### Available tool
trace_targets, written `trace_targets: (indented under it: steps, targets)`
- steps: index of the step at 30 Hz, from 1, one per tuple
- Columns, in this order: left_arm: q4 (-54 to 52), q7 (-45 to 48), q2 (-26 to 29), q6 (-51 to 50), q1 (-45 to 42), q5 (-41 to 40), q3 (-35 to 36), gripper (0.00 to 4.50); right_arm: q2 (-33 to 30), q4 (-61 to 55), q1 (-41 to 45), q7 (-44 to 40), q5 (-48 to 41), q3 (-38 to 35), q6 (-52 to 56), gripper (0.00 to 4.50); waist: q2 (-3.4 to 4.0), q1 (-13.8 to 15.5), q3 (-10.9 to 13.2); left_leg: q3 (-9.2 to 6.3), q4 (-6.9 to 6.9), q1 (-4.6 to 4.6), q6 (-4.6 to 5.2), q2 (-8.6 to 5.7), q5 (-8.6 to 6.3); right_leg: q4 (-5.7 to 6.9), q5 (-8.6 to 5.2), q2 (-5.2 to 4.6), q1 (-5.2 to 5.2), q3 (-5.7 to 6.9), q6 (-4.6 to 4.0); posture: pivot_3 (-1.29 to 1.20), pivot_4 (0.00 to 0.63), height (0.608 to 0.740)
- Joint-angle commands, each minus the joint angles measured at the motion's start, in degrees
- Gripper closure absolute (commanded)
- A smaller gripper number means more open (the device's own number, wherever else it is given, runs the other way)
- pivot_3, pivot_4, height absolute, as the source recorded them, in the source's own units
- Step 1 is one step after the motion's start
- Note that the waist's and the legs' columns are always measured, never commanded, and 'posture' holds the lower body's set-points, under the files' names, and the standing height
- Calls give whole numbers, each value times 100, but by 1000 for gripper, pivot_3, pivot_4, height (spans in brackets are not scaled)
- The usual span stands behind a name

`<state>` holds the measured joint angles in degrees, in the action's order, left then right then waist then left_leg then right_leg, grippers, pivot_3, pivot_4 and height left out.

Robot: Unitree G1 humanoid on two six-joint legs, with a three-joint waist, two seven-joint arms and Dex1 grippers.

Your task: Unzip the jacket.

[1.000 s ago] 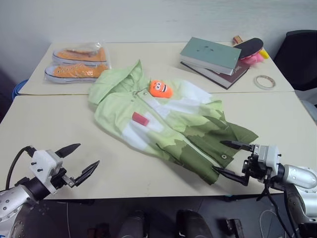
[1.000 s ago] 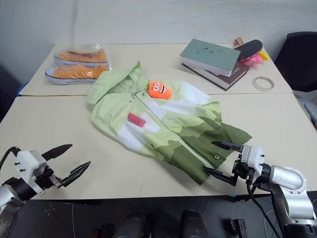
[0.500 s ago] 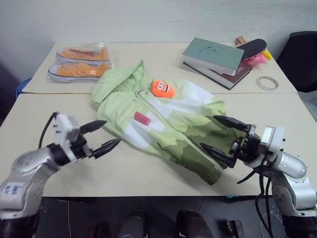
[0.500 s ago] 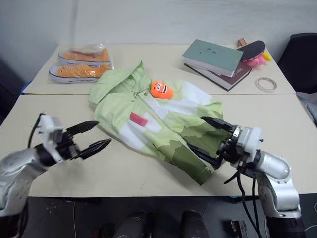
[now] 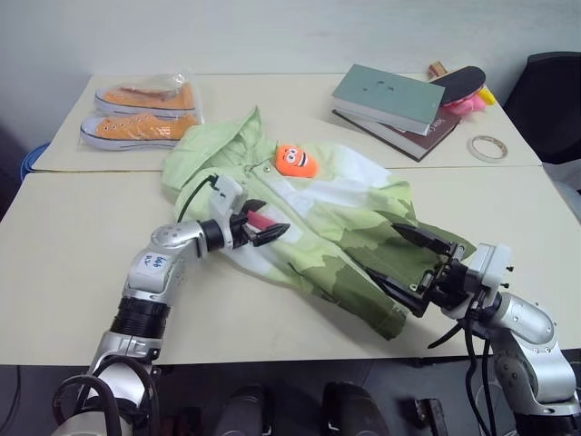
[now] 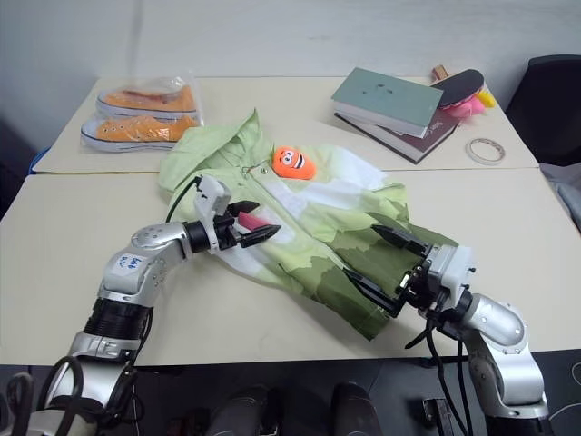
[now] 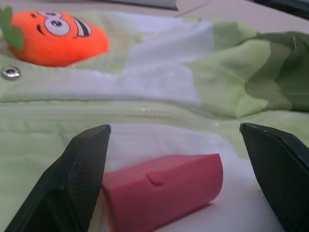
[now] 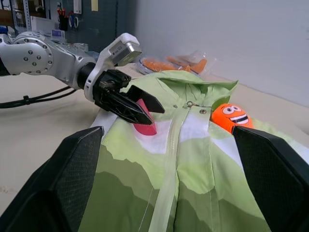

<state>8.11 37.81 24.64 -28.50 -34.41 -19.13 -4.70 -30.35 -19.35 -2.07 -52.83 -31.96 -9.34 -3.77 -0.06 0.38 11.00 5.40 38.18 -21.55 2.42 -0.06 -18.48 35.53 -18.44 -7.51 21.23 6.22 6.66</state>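
Green jacket point(image 5: 309, 218) flat, zipped.
Left gripper point(image 5: 263, 229) gapes around pink block point(image 7: 161, 191); right gripper point(image 5: 413, 265) splayed over hem, hovering.

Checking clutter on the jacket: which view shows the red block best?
The left wrist view: the red block lies close up on the jacket, between the open left gripper fingers. In both eye views it is partly hidden by that gripper; the right wrist view shows a sliver behind it.

Silver arms, black cables, black-fingered left end effector point(image 5: 265, 228)
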Motion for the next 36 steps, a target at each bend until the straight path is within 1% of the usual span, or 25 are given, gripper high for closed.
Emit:
trace_targets:
  steps: [1, 3, 8, 9, 11, 13, 15, 16, 17, 19, 20, 22, 24, 26, 29, 33, 36]
  targets:
    - [-60, -200, 61, 288, 23, 364, 23, 187, 76, -170, -125, 18, 25, -121, -237, 7, -1, 7, 0, 0, 0, 1, -2, 0, 5, 0, 2, -1, -1, -4, 3, 0, 150, 740]
    - [-17, -197, 49, 315, 61, 369, 111, 579, 115, -161, -150, 67, 56, -119, -299, 0, -1, 19, 0, -1, -1, 1, -5, 0, 8, 1, 2, -6, -1, -11, 4, 0, 150, 740]
    - [-26, -64, 129, 356, 196, 393, 195, 2040, 114, -140, -160, 59, 74, -81, -366, 0, -1, 30, 0, -5, -5, 1, -9, 3, 6, 2, 2, -12, 3, -14, 4, 0, 150, 740]
    - [-41, -70, 138, 350, 213, 388, 229, 2276, 106, -139, -156, 52, 65, -79, -371, 0, -1, 36, 0, -6, -5, 1, -9, 3, 6, 2, 2, -11, 3, -12, 3, 0, 150, 740]
    - [-108, -33, 171, 384, 316, 250, 432, 2662, 80, -102, -30, 27, 46, -56, -349, 0, -1, 27, 0, -5, -4, 1, -8, 2, 6, 2, 2, -10, 3, -10, 3, 0, 150, 740]
    - [-291, 26, 46, 483, 416, -198, 898, 2943, 73, -73, 148, 0, 13, -9, -302, 0, -1, -3, 0, -2, -4, 2, -8, 4, 6, 2, 2, -11, 3, -10, 4, 0, 150, 740]
    - [-585, -21, -128, 682, 492, -733, 1509, 2943, 84, -70, 332, -45, -27, 75, -236, 0, -1, -37, 1, -2, -3, 1, -9, 12, 6, 1, 2, -16, 3, -10, 4, 0, 150, 740]
    - [-750, -184, -197, 679, 510, -989, 1854, 2943, 70, -77, 415, -119, -27, 140, -224, 0, -4, -36, 3, -4, -2, 1, -9, 15, 6, 1, 2, -19, 3, -12, 3, 0, 150, 740]
    - [-969, -544, -156, 650, 589, -1167, 2365, 2943, 52, -83, 525, -267, -25, 275, -213, 0, -11, -44, 7, -8, -1, 0, -11, 18, 6, 1, 2, -22, 3, -13, 3, 0, 150, 740]
    - [-1308, -1145, 87, 594, 988, -1124, 3146, 2943, 23, -90, 698, -533, -18, 531, -184, 0, -17, -91, 9, -10, -1, 0, -20, 26, 6, -1, 2, -20, 3, -20, 3, 0, 150, 740]
    - [-1417, -1320, 187, 580, 1177, -1054, 3357, 2943, 14, -92, 742, -618, -20, 605, -175, 0, -16, -106, 9, -8, -4, 3, -26, 32, 3, -2, 2, -17, 4, -21, 3, 0, 150, 740]
    - [-1509, -1750, 413, 522, 1751, -860, 4008, 2943, 41, -30, 907, -783, 4, 800, -159, 0, -16, -153, 9, -8, -15, 16, -31, 30, 0, 0, 2, -16, 3, -14, 2, 0, 150, 740]
    - [-1541, -2015, 541, 514, 2133, -787, 4381, 2943, 65, 28, 999, -887, 5, 894, -155, 0, -24, -164, 12, -9, -20, 21, -30, 29, -1, 0, 1, -19, 2, -8, 2, 0, 150, 740]
    - [-1454, -2059, 592, 564, 2486, -801, 4606, 2943, 86, 102, 1052, -959, -6, 936, -172, 0, -45, -120, 15, -11, -14, 19, -28, 29, -3, -1, 1, -22, 0, -9, 1, 0, 150, 740]
    - [-910, -2172, 457, 873, 2857, -753, 4867, 2943, 105, 266, 1129, -1088, 96, 1021, -274, 0, -53, 3, 11, -17, -1, 20, -20, 22, -11, -1, 2, -37, -9, -10, 1, 0, 150, 740]
    - [-721, -2207, 345, 1121, 2805, -847, 4871, 1894, 81, 373, 1099, -1100, 121, 925, -383, 0, -57, 112, 11, -18, -1, 19, -17, 4, -30, -2, 2, -63, -2, -8, 0, 0, 150, 740]
    - [-679, -2320, 449, 1154, 2704, -780, 4871, 965, 53, 334, 1011, -979, 17, 720, -349, 0, -67, 104, 6, -19, -3, 16, -19, -2, -32, -1, 2, -70, 4, -6, 0, 0, 150, 740]
